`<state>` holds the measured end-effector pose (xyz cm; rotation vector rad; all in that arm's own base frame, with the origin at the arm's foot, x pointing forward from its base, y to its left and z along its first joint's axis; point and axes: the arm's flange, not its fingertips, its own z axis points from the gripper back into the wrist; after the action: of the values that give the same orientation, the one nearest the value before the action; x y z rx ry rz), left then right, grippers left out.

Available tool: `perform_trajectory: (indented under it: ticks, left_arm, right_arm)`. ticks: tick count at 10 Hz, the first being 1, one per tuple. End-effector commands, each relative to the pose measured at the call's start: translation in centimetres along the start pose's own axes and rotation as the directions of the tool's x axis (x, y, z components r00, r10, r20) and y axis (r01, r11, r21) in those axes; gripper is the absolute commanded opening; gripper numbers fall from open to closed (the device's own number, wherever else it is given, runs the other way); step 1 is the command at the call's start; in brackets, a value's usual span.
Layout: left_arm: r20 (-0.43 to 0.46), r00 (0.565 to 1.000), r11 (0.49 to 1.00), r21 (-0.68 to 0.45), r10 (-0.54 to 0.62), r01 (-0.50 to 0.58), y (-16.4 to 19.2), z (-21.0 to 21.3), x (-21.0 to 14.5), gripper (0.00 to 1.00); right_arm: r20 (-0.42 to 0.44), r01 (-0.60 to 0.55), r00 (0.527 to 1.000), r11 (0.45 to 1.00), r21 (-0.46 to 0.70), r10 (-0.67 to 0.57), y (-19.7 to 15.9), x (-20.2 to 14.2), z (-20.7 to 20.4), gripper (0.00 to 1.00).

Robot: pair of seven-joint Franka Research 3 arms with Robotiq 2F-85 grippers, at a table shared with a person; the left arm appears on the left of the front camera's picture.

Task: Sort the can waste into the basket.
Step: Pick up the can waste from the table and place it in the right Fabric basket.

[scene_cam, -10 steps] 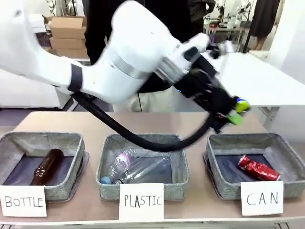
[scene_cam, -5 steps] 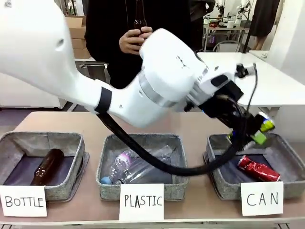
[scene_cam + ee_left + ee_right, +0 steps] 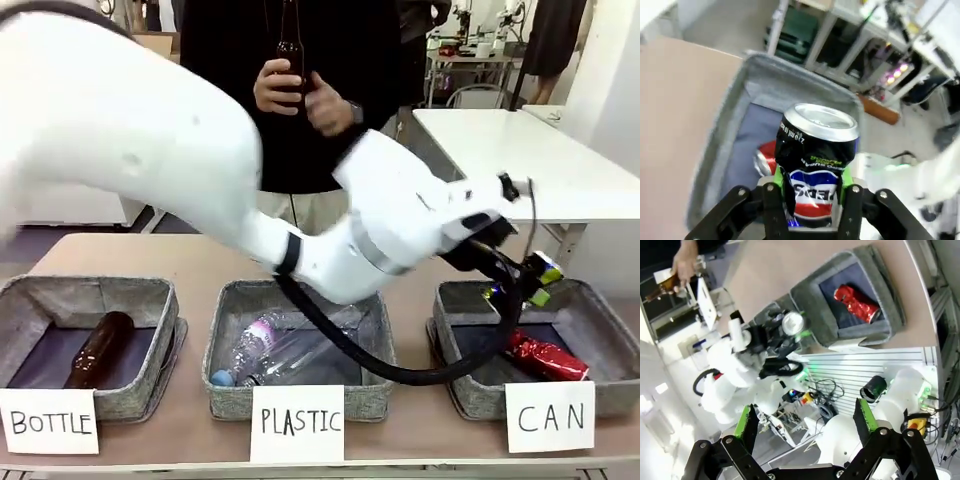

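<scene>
The dark blue-black can [image 3: 816, 165] with yellow and white print is clamped between the green pads of my left gripper [image 3: 812, 189]. In the front view this gripper [image 3: 522, 282] hangs over the back left part of the grey basket [image 3: 462, 378] behind the "CAN" sign [image 3: 549, 416]. The shiny red can [image 3: 545, 358] lies on the basket's dark floor and peeks out [image 3: 765, 156] behind the held can. My right gripper [image 3: 805, 420] is open and empty, high up, looking down on the basket [image 3: 812, 302], the red can [image 3: 856, 302] and the held can [image 3: 792, 322].
The middle basket marked "PLASTIC" [image 3: 225, 385] holds clear plastic bottles [image 3: 275, 350]. The left one marked "BOTTLE" [image 3: 150, 385] holds a brown glass bottle [image 3: 98, 350]. Across the table a person holds another brown bottle [image 3: 290, 45] in both hands.
My left arm has swung right and down, carrying the dark can from above the table to just over the CAN basket. The person's hands with a bottle came into view.
</scene>
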<state>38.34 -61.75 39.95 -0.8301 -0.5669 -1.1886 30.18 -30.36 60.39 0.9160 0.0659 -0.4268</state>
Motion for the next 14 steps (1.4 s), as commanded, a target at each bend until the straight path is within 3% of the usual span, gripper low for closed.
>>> perform_trajectory:
  ticks: [1, 3, 4, 11, 12, 14]
  left_arm:
    - [-0.055, 0.996, 0.998, 0.016, -0.067, 0.068, 0.1, -2.8, 3.2, 0.46]
    - [-0.077, 0.994, 0.996, 0.032, -0.076, 0.078, -0.3, -2.7, 2.6, 0.46]
    - [-0.107, 0.991, 0.996, 0.035, -0.078, 0.082, -0.6, -2.8, 2.5, 1.00]
    - [-0.149, 0.988, 0.996, 0.068, -0.046, 0.056, 0.0, -1.3, 2.5, 1.00]
    - [-0.198, 0.980, 0.997, 0.072, -0.007, 0.022, -0.3, 1.0, 2.6, 1.00]
    - [-0.295, 0.954, 0.998, -0.001, 0.057, -0.060, -2.8, 10.5, 2.3, 1.00]
  right_arm:
    - [0.004, -0.007, 1.000, 1.000, -0.002, 0.007, 0.0, 0.1, 0.2, 1.00]
    - [0.004, -0.007, 1.000, 1.000, -0.002, 0.007, 0.0, 0.1, 0.2, 1.00]
    - [0.004, -0.007, 1.000, 1.000, -0.002, 0.007, 0.0, 0.1, 0.2, 1.00]
    - [0.004, -0.007, 1.000, 1.000, -0.002, 0.007, 0.0, 0.1, 0.2, 1.00]
    - [0.004, -0.007, 1.000, 1.000, -0.002, 0.007, 0.0, 0.1, 0.2, 1.00]
    - [0.004, -0.007, 1.000, 1.000, -0.002, 0.007, 0.0, 0.1, 0.2, 1.00]
